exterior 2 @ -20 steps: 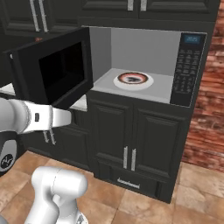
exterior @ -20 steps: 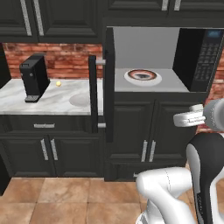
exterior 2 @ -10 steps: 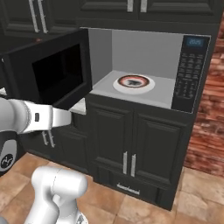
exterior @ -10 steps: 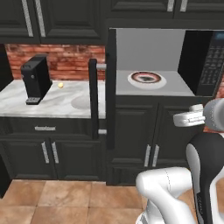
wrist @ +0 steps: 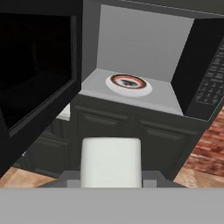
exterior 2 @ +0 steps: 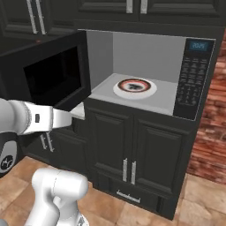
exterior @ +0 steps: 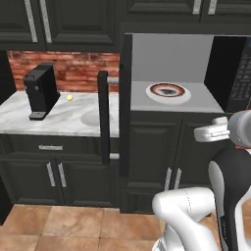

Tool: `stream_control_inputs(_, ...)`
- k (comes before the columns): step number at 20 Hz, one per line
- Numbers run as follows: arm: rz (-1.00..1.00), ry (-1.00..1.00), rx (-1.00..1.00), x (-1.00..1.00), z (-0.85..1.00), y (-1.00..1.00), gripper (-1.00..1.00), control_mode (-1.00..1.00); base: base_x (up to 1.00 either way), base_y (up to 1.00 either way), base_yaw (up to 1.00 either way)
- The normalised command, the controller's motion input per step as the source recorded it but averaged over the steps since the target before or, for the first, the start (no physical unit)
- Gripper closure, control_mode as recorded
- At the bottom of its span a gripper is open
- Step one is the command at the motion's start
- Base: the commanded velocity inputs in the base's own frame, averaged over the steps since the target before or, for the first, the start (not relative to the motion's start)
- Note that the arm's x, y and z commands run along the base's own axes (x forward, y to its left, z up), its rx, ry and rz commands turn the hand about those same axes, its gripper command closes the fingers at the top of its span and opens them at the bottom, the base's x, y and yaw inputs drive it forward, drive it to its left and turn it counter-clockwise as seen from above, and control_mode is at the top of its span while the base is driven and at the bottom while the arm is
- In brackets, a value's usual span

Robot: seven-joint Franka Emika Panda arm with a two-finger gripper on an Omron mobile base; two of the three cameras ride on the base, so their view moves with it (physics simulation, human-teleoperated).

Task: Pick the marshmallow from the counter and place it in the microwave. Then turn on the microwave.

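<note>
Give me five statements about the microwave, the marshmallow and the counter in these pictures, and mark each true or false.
1. The microwave door stands open. True.
2. The marshmallow lies on the turntable. False: in the hand view it sits at the claw, in front of the microwave, outside it.
3. A small yellow ball lies on the counter beside the coffee machine. True.
4. The keypad is on the microwave's left side. False: it is on the right.
5. The turntable is bare. True.

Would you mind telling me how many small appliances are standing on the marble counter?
1: a black coffee machine at the counter's left, a small yellow ball beside it. The open microwave door may hide more.
</note>
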Motion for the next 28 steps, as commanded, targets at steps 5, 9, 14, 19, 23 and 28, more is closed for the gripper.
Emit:
stream_control_inputs(5,0.00,0.00,0.00,0.00,0.00,0.00,1.00,1.00,0.28,-0.38,0.06)
stream_control_inputs(9,0.00,0.00,0.00,0.00,0.00,0.00,1.00,1.00,0.23,-0.41,0.05)
stream_control_inputs(14,0.00,0.00,0.00,0.00,0.00,0.00,1.00,1.00,0.20,-0.43,0.04)
stream_control_inputs(19,0.00,0.00,0.00,0.00,0.00,0.00,1.00,1.00,0.22,-0.39,0.04)
stream_control_inputs(23,0.00,0.00,0.00,0.00,0.00,0.00,1.00,1.00,0.24,-0.35,0.04)
stream_control_inputs(28,0.00,0.00,0.00,0.00,0.00,0.00,1.00,1.00,0.26,-0.32,0.04)
